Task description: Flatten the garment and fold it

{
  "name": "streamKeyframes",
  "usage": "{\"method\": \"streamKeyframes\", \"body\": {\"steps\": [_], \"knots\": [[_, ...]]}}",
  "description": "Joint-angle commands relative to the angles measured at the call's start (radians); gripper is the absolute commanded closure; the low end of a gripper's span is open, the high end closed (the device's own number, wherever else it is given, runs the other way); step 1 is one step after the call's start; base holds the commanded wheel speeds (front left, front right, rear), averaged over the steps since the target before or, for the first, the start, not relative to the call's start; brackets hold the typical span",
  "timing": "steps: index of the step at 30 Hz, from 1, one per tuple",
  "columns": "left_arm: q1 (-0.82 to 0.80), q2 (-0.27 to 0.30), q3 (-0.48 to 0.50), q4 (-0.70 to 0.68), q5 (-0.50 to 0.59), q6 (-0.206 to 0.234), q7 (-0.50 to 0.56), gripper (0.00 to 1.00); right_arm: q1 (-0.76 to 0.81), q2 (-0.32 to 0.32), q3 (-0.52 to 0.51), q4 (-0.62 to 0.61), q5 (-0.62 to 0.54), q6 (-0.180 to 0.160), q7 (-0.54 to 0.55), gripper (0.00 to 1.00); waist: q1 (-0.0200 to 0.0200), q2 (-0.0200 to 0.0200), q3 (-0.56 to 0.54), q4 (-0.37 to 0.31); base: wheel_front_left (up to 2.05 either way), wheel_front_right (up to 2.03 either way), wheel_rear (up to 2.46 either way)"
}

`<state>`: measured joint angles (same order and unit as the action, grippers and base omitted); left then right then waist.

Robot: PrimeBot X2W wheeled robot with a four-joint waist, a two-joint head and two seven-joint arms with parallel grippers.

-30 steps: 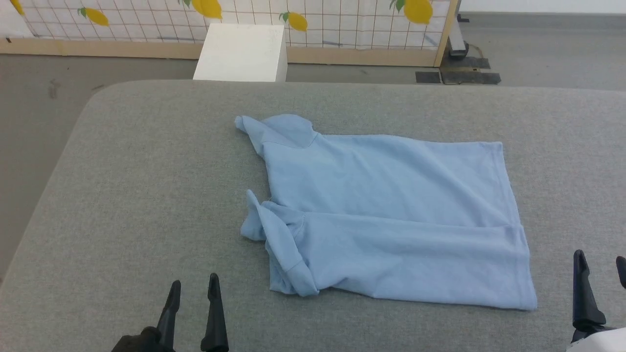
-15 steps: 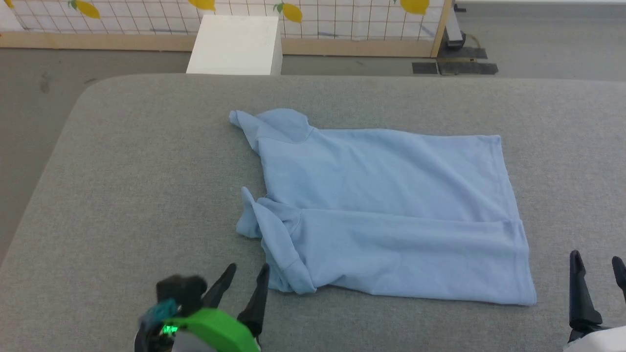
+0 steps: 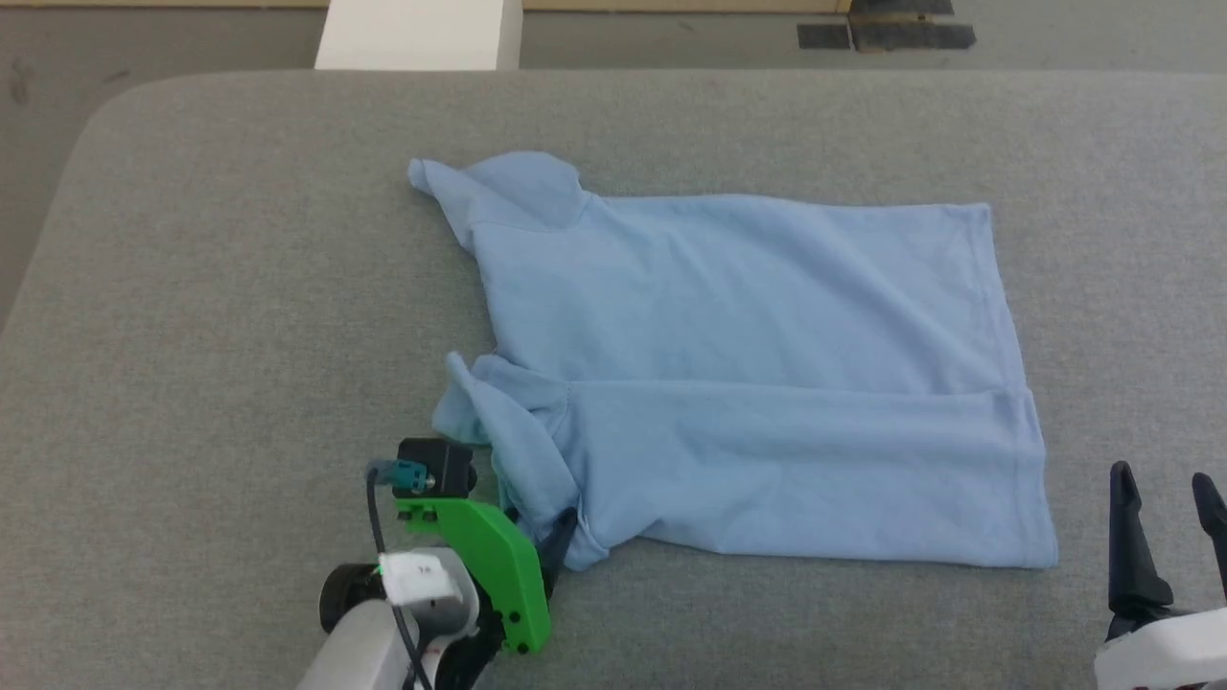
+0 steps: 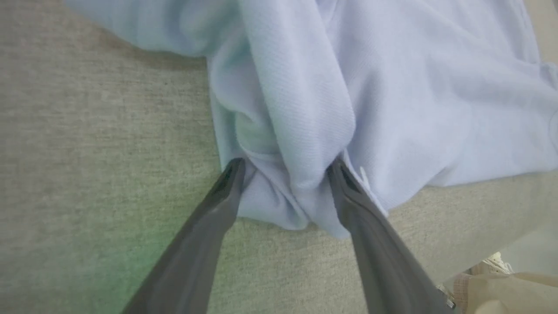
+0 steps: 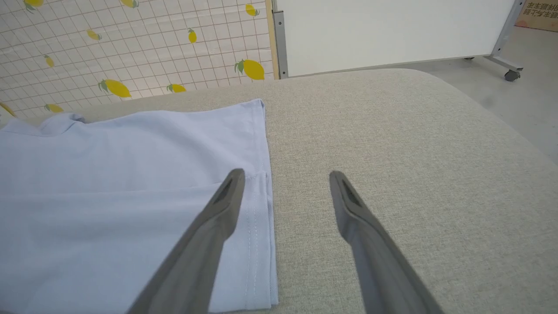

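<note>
The garment [image 3: 748,383] is laid on the table [image 3: 240,287], bunched sleeve [image 3: 518,441] at 7 o'clock straddled by the left gripper [image 4: 285,168], jaws wide, nothing clamped. The right gripper [image 5: 285,174] is held agape at 4 o'clock. Lettering on the box [image 5: 540,15] can't be read.

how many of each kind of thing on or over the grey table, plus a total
light blue garment: 1
grippers: 2 (left gripper, right gripper)
total: 3
</note>
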<state>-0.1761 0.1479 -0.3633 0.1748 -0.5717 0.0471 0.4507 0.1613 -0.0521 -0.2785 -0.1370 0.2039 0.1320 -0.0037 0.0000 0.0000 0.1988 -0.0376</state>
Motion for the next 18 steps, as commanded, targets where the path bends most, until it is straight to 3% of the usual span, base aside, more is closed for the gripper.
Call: {"method": "streamKeyframes", "body": {"steps": [1,8,9,10,12,18], "knots": [[-0.023,-0.010,0.004,0.019,-0.025,0.009,0.028,0.00,-0.019,0.002,0.002,0.002,0.009,-0.001,-0.009,0.00,0.0000,0.0000,0.025,-0.011,0.00,0.00,0.00],[-0.082,-0.045,0.004,0.097,-0.079,0.033,0.109,0.00,-0.047,0.002,0.005,0.019,0.013,-0.001,-0.017,0.00,0.0000,0.0000,0.062,-0.027,0.00,0.00,0.00],[-0.088,-0.048,0.001,0.106,-0.080,0.029,0.108,0.43,-0.050,0.002,0.007,0.021,0.014,-0.001,-0.018,0.00,0.0000,0.0000,0.064,-0.029,0.00,0.00,0.00],[-0.094,-0.049,-0.007,0.118,-0.082,0.018,0.109,1.00,-0.054,0.002,0.009,0.025,0.014,-0.001,-0.020,0.00,0.0000,0.0000,0.065,-0.031,0.00,0.00,0.00],[-0.098,-0.050,-0.018,0.138,-0.082,-0.003,0.101,1.00,-0.059,0.002,0.012,0.033,0.013,-0.001,-0.020,0.00,0.0000,0.0000,0.061,-0.035,0.00,0.00,0.00],[-0.071,-0.054,0.011,0.147,-0.086,-0.011,-0.015,1.00,-0.074,-0.002,0.024,0.033,-0.011,-0.001,-0.001,0.00,0.0000,0.0000,0.010,-0.039,0.00,0.00,0.00]]}}
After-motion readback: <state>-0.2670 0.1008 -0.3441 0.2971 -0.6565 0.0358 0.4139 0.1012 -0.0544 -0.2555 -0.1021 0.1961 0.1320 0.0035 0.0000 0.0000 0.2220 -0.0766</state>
